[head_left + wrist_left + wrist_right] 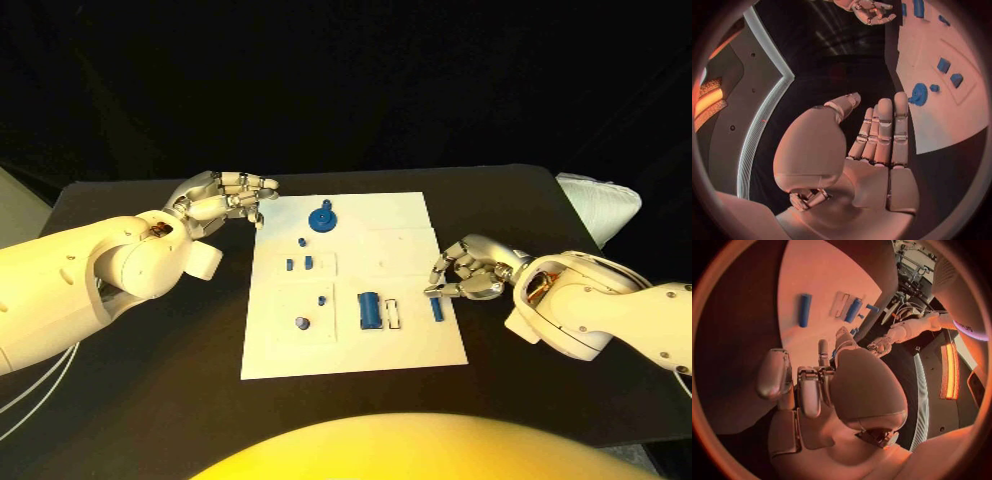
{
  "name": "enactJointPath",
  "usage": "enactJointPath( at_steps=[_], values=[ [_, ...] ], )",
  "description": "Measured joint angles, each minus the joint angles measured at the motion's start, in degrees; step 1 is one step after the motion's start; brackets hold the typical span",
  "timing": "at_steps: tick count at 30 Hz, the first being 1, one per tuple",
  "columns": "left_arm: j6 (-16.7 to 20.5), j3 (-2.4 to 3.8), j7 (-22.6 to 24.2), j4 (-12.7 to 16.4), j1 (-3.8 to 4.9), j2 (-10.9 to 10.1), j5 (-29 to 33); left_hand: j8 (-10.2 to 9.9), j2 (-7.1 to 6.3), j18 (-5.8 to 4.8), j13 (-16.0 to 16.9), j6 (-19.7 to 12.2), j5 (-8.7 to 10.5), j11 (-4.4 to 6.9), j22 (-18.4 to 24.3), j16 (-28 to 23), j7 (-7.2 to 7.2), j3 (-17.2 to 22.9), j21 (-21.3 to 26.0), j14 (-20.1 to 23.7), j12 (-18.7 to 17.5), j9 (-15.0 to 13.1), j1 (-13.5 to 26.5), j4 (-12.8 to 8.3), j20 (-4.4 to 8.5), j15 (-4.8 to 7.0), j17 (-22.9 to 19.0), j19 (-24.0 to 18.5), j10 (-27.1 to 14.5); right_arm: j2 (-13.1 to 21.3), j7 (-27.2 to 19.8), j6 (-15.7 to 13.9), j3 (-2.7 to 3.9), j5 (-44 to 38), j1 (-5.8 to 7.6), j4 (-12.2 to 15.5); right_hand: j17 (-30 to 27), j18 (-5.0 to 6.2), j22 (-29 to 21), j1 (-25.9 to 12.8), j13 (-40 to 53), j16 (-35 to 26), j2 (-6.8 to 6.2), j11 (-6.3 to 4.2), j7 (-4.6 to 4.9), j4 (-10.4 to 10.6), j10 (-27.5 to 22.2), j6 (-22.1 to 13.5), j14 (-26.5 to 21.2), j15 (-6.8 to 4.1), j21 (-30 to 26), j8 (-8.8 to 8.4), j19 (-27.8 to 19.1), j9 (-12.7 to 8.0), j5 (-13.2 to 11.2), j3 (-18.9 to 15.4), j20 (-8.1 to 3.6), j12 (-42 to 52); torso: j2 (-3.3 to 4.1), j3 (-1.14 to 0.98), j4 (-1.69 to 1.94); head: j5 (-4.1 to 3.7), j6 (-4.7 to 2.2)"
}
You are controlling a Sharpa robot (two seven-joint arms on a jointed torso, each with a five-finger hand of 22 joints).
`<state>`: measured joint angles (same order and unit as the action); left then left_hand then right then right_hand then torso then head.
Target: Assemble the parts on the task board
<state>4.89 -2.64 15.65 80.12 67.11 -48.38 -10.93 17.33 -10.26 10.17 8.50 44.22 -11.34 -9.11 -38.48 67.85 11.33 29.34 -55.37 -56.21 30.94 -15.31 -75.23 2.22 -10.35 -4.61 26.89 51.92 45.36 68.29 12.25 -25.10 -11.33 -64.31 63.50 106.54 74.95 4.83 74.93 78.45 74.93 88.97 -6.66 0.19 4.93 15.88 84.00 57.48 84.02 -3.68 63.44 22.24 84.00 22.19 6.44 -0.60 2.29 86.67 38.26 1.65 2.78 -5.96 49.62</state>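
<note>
White rectangular task board (411, 345) on black worktop (159, 390); left hand (228, 200) empty beside it, fingers together; right hand (469, 272) over its edge, fingers curled, empty.

A matt black table (159, 400) carries a smooth, matt white task board (389, 345). The small parts (372, 309) on it look like smooth blue plastic. Both hands, left (228, 198) and right (469, 272), are shiny silver metal. The arms (72, 285) have glossy white plastic shells.
</note>
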Motion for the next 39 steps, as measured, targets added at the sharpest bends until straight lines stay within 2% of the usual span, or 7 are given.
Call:
enactJointPath(
  at_steps=[7,13,20,29,35,39],
  values=[
    [0.03,0.00,0.29,0.22,-0.01,-0.16,-0.06,0.00,0.00,0.00,0.00,0.00,0.00,0.00,0.00,0.00,0.00,0.00,0.00,0.00,0.00,0.00,0.00,0.00,0.00,0.00,0.00,0.00,0.00,2.10,1.84,-0.11,-0.06,-5.41,0.03,-0.49,0.00,0.00,-0.01,0.51,-0.01,-0.53,-0.51,0.00,0.00,0.17,0.00,0.00,0.00,0.00,-1.71,-0.37,-0.31,-0.11,0.00,0.16,0.31,-1.56,0.02,-0.09,-0.01,-0.49,-0.18],
    [0.04,0.00,0.50,0.44,-0.03,-0.23,-0.09,0.00,0.00,0.00,-0.01,0.00,0.00,0.00,0.00,0.00,0.00,0.00,0.00,0.00,0.00,0.00,0.00,0.00,0.00,0.00,0.00,0.00,0.00,2.23,4.22,-0.11,-0.13,-9.15,-0.37,-0.26,-0.01,0.00,-0.01,0.49,-0.01,-0.53,-0.53,0.00,-0.04,0.49,0.00,0.70,0.00,0.00,-1.91,-0.37,-0.31,-0.11,0.00,0.14,0.31,-1.62,0.07,-0.06,0.00,-0.70,-0.18],
    [0.04,-0.01,0.67,0.61,-0.04,-0.33,-0.12,0.00,0.00,0.00,0.04,0.00,0.00,0.00,0.00,0.00,0.00,-0.16,0.00,0.00,0.00,0.00,0.00,0.16,0.00,0.00,0.00,0.00,0.00,1.35,7.08,0.03,-0.21,-11.85,-1.28,-0.15,-0.01,0.01,-0.01,-0.77,-0.01,-0.53,-1.75,0.00,-0.40,0.65,0.00,1.87,0.00,0.00,-1.91,-0.37,-0.31,-0.04,0.00,-0.02,0.31,-1.62,0.11,-0.04,0.09,-0.74,-0.02],
    [0.05,-0.01,0.77,0.68,-0.05,-0.41,-0.14,-0.01,0.00,0.00,0.04,0.00,0.00,0.00,0.00,0.00,0.00,-0.16,0.00,0.00,0.00,0.00,0.00,0.16,0.01,0.00,0.01,0.00,0.00,-0.78,10.14,0.90,-0.28,-13.75,-2.77,-0.52,-0.02,0.01,-0.02,-3.06,-0.01,-0.53,-1.79,0.00,-0.55,0.81,0.00,2.42,0.00,0.00,-1.91,-0.08,-0.31,0.05,-0.25,-0.18,0.31,-1.62,0.12,-0.06,0.09,-0.77,0.15],
    [0.05,0.00,0.80,0.69,-0.05,-0.41,-0.16,-0.01,0.00,0.00,0.04,0.00,0.00,0.00,0.00,0.00,0.00,-0.16,0.00,0.00,0.00,0.00,0.00,0.16,0.00,0.00,0.01,0.00,0.01,-1.95,11.45,1.59,-0.27,-14.32,-3.11,-0.80,-0.02,0.01,-0.02,-3.28,-0.02,-0.53,-1.57,-0.01,-0.73,0.81,0.00,2.60,0.00,0.00,-1.91,-0.06,-0.31,0.12,-0.25,-0.18,0.30,-1.61,0.10,-0.06,0.07,-0.82,0.18],
    [0.05,0.00,0.81,0.71,-0.05,-0.42,-0.16,-0.01,0.00,0.00,0.04,0.00,0.00,0.00,0.00,0.00,0.00,-0.16,0.00,0.00,0.00,0.00,0.00,0.15,0.01,0.00,0.01,-0.01,0.01,-2.63,12.21,2.08,-0.04,-14.86,-3.25,-1.19,-0.02,0.01,-0.03,-3.28,-0.02,-0.53,-1.57,-0.01,-0.81,0.80,0.00,2.69,0.00,0.00,-1.91,0.18,-0.31,0.36,-0.25,-0.18,0.30,-1.62,0.09,-0.06,0.08,-0.85,0.23]
  ],
)
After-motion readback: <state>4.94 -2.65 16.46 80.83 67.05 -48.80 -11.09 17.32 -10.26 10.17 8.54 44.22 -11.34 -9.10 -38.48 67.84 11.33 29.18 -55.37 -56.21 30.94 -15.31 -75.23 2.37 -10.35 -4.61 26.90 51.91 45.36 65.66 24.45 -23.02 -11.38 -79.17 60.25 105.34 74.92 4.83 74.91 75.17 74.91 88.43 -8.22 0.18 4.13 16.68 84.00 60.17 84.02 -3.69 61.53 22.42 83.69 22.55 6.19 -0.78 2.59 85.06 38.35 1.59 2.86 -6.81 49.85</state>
